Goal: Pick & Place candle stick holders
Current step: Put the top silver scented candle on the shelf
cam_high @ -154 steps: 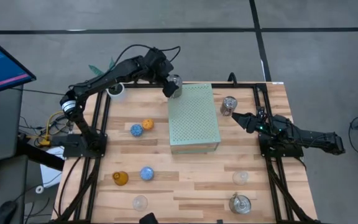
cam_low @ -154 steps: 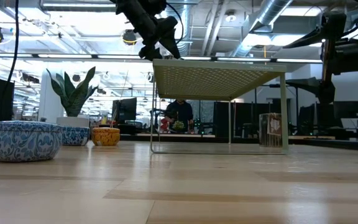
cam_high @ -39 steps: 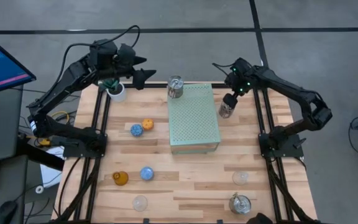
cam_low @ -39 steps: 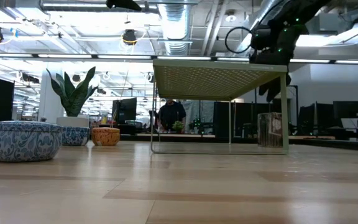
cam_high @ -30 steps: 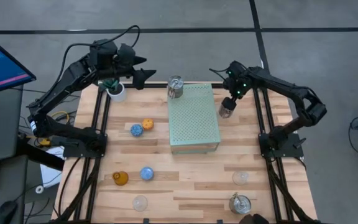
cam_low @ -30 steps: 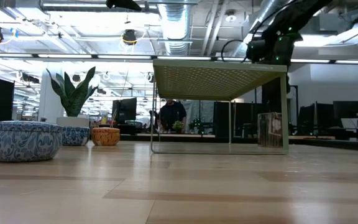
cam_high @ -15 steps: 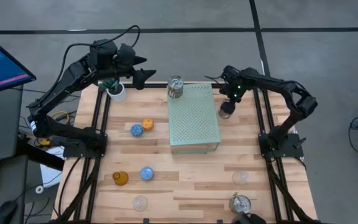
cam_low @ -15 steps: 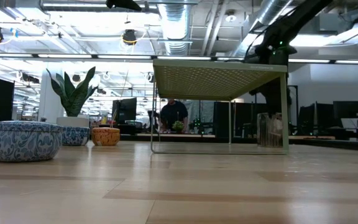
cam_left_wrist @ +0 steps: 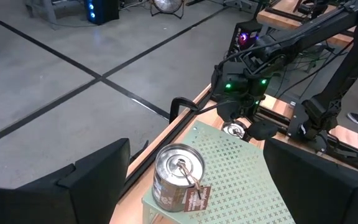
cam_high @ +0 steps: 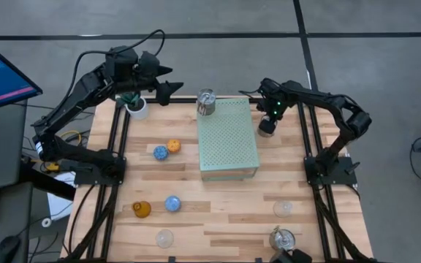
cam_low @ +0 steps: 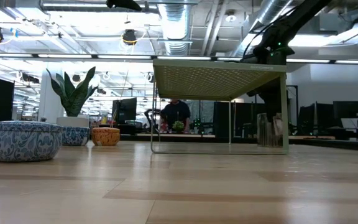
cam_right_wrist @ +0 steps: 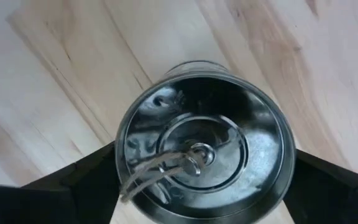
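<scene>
A wooden table seen from above holds a large pale-green perforated shelf [cam_high: 228, 139] at its centre. The right gripper [cam_high: 268, 123] hangs directly over a shiny silver metal cup-shaped candle holder [cam_right_wrist: 207, 143] that stands upright on the bare wood just beside the shelf's right edge. In the right wrist view the two dark fingers [cam_right_wrist: 73, 180] sit spread wide on either side of the cup's round wall, not yet touching it; a loop of twine is tied to the knob in the middle of the cup's top.

The cup looks rigid, thin-walled and light, and its polished surface is likely slippery, so a squeeze across the middle of the wall, below the rim, seems the safest hold; a grip too near the rim might let it slide or tip.

A second silver metal cup [cam_left_wrist: 178, 177], with a small tag, stands on the shelf's far corner. The left gripper [cam_high: 168, 89] waits raised near that corner, its fingers wide apart and empty, beside a green plant in a white pot [cam_high: 136, 106].
</scene>
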Available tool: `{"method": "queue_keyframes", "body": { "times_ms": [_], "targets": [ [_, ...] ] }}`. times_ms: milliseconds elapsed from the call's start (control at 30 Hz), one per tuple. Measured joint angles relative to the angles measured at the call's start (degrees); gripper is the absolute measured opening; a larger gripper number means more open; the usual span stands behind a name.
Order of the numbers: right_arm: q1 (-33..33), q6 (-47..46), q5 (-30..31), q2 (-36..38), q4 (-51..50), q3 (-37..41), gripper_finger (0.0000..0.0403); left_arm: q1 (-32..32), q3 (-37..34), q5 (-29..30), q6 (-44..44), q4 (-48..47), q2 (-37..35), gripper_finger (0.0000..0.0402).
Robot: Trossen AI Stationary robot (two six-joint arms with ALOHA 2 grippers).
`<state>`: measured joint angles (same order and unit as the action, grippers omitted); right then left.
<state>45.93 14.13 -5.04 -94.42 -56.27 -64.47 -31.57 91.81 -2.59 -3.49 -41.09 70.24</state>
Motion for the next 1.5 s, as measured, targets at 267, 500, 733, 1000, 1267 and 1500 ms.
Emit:
{"method": "queue_keyframes", "body": {
  "times_ms": [267,500,733,1000,1267,1500],
  "targets": [
    [-0.06,0.88,0.09,0.03,-0.09,-0.02,0.0336,0.00,-0.02,0.00,0.01,0.01,0.00,0.0370],
    [1.46,1.47,0.01,3.65,-0.54,0.02,0.0334,0.00,-0.02,0.00,0.01,0.01,0.00,0.0370],
    [2.89,1.06,0.62,8.66,-4.68,-2.79,0.0343,0.00,-0.02,0.00,0.01,0.01,0.00,0.0370],
    [2.40,0.83,0.61,9.77,-9.69,-16.95,0.0336,0.00,-0.02,0.00,0.01,0.01,0.00,0.0370],
    [-0.77,-0.24,0.68,9.75,-10.17,-29.31,0.0338,0.00,-0.02,0.00,0.01,0.01,0.00,0.0370],
    [-7.09,-1.11,0.61,5.19,-11.55,-36.13,0.0342,0.00,-0.02,0.00,0.01,0.01,0.00,0.0370]
  ]
}}
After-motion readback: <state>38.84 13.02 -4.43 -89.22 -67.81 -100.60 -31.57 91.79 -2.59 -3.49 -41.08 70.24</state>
